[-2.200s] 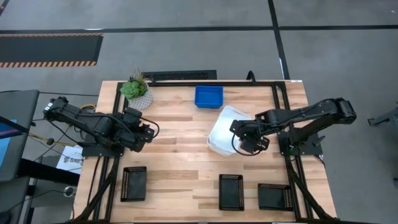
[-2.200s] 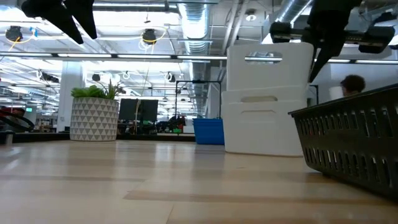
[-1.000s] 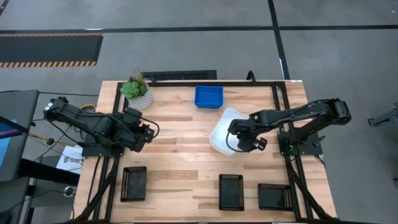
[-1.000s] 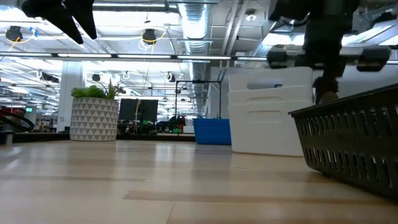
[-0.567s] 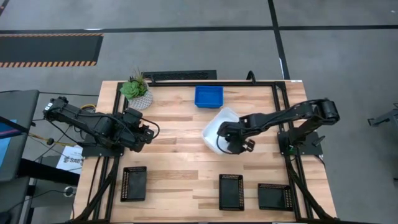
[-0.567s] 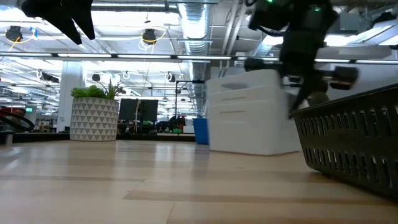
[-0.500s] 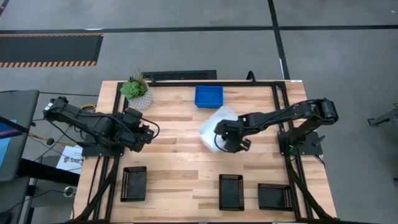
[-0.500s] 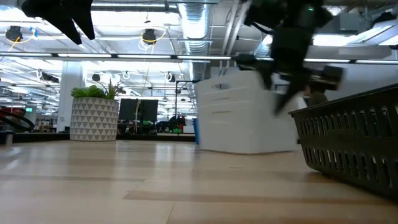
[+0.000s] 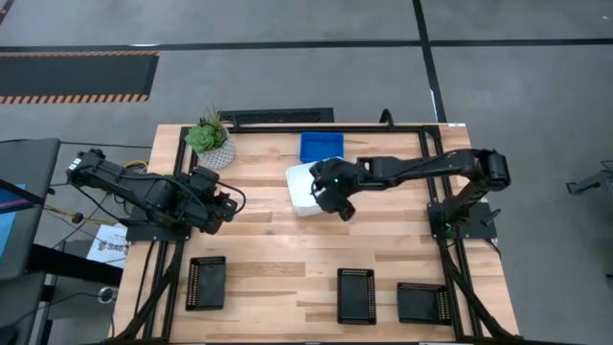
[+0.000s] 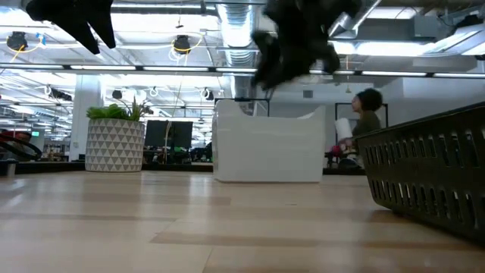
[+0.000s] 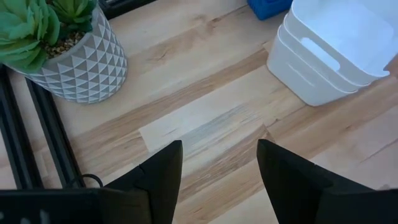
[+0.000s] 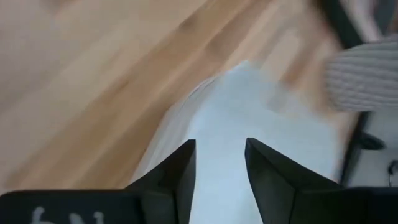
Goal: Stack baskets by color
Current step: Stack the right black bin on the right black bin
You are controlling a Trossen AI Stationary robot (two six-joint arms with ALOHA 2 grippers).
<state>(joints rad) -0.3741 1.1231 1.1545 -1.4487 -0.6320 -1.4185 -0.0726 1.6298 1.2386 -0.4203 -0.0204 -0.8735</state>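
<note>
A nested stack of white baskets (image 9: pixel 305 186) (image 10: pixel 269 148) (image 11: pixel 329 56) sits flat on its base at the middle of the table, just in front of a blue basket (image 9: pixel 321 146). My right gripper (image 9: pixel 340 205) (image 10: pixel 292 53) (image 12: pixel 219 146) hovers open over the stack's right side, slanting down, with the white stack (image 12: pixel 242 118) showing past its fingers. Three black baskets (image 9: pixel 206 283) (image 9: pixel 355 295) (image 9: pixel 422 302) lie apart along the near edge. My left gripper (image 9: pixel 227 201) (image 11: pixel 219 149) waits open at the left, above bare wood.
A potted plant (image 9: pixel 211 141) (image 10: pixel 114 140) stands at the far left corner. One black basket (image 10: pixel 432 167) fills the low view's right side. A person (image 10: pixel 367 114) is in the room behind the table. Bare wood lies between the white stack and the black baskets.
My right gripper has swept toward the table's left and slightly toward the far edge, dragging the white stack with it. The stack has slid from right of centre to in front of the blue basket. The gripper has then risen off the stack and tipped further down.
</note>
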